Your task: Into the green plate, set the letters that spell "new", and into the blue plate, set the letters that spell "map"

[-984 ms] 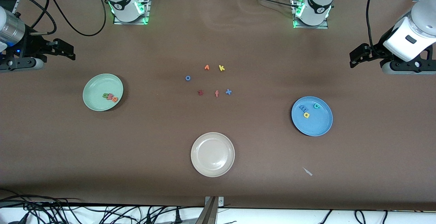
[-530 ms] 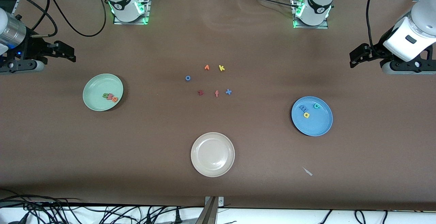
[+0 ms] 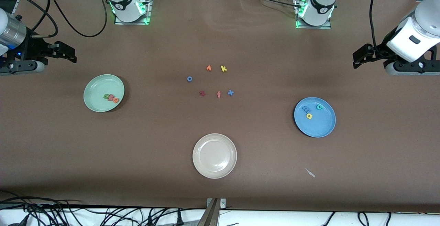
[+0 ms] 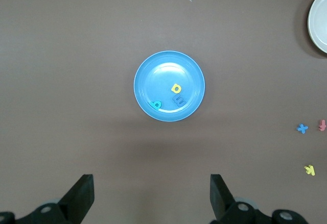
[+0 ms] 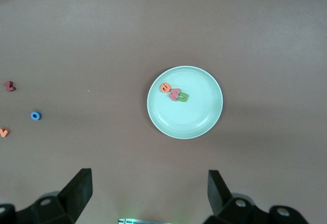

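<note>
Both pairs of fingers are being held wide apart with nothing between them: the left gripper (image 4: 149,196) is hanging over bare table at the left arm's end, above the blue plate (image 3: 323,128), and the right gripper (image 5: 148,193) is hanging over the right arm's end, above the green plate (image 3: 94,100).

Nearest the front camera, one beige plate (image 3: 214,155) is lying bare, with a small grey scrap (image 3: 310,173) beside it toward the left arm's end.

Farther off, three plates in all are being counted. In the blue plate (image 4: 148,71) three letters are resting: a yellow a (image 4: 176,88), a blue m (image 4: 179,100) and a teal p (image 4: 156,104), told apart best in the left wrist view. In the green plate (image 5: 202,119) three letters are lying touching: an orange e (image 5: 165,88), a salmon-pink w (image 5: 174,94) and a green n (image 5: 182,97), separated clearly only in the right wrist view.

Farthest, six loose letters are lying mid-table: a dark red z (image 3: 202,93), a salmon f (image 3: 218,94), a blue x (image 3: 230,93), a blue ring (image 3: 189,78), an orange piece (image 3: 208,68) and a yellow k (image 3: 223,68).
</note>
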